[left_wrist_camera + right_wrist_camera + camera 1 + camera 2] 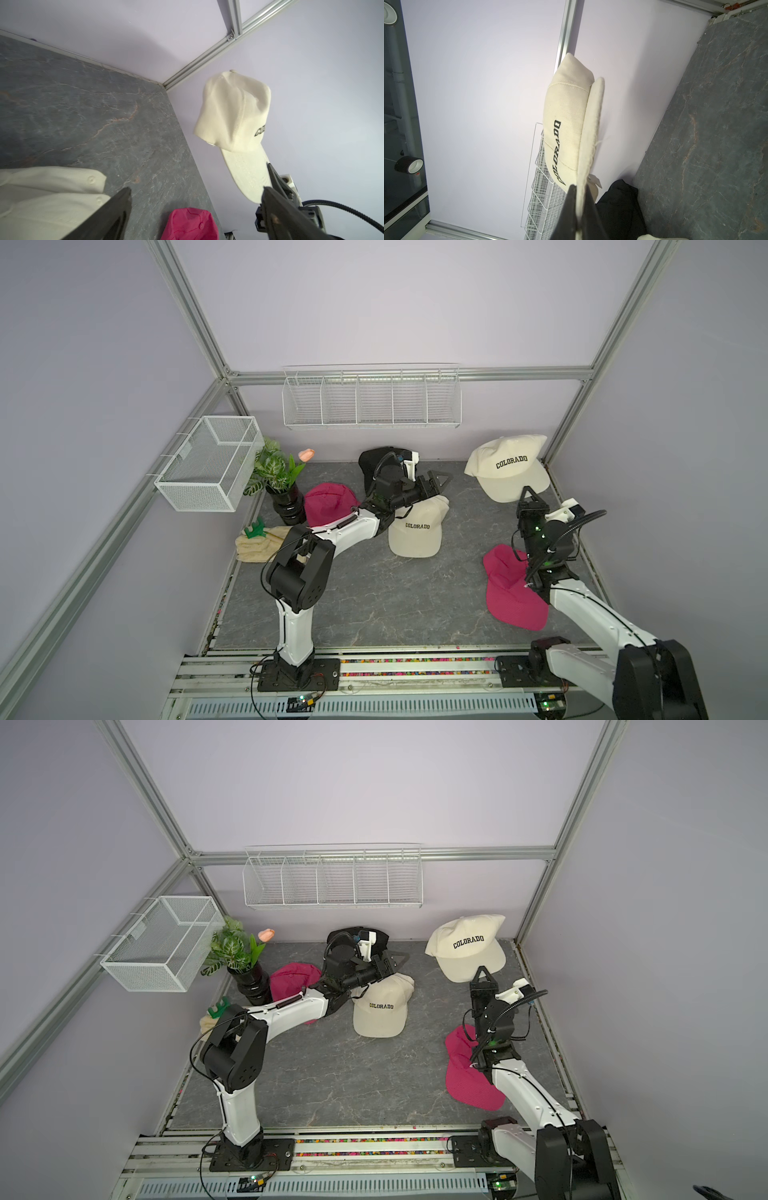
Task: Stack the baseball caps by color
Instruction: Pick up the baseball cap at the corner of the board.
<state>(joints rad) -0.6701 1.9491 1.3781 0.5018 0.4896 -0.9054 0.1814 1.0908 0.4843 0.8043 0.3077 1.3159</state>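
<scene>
My right gripper [528,491] [579,187] is shut on the brim of a cream COLORADO cap [507,468] [566,116] and holds it in the air near the back right corner. My left gripper [436,483] [195,190] is open with nothing between its fingers, above the back of a cream COLORADO cap [415,531] that lies mid-table. One pink cap [328,502] lies at the left beside the vase. Another pink cap [511,589] lies under my right arm. A black cap [370,464] [618,207] sits at the back wall, partly hidden by my left wrist.
A plant in a black vase [284,493] stands at the back left. In front of it lies a folded cream towel with a green toy [257,541]. A mesh basket [208,464] hangs on the left frame. A wire shelf [370,400] hangs on the back wall.
</scene>
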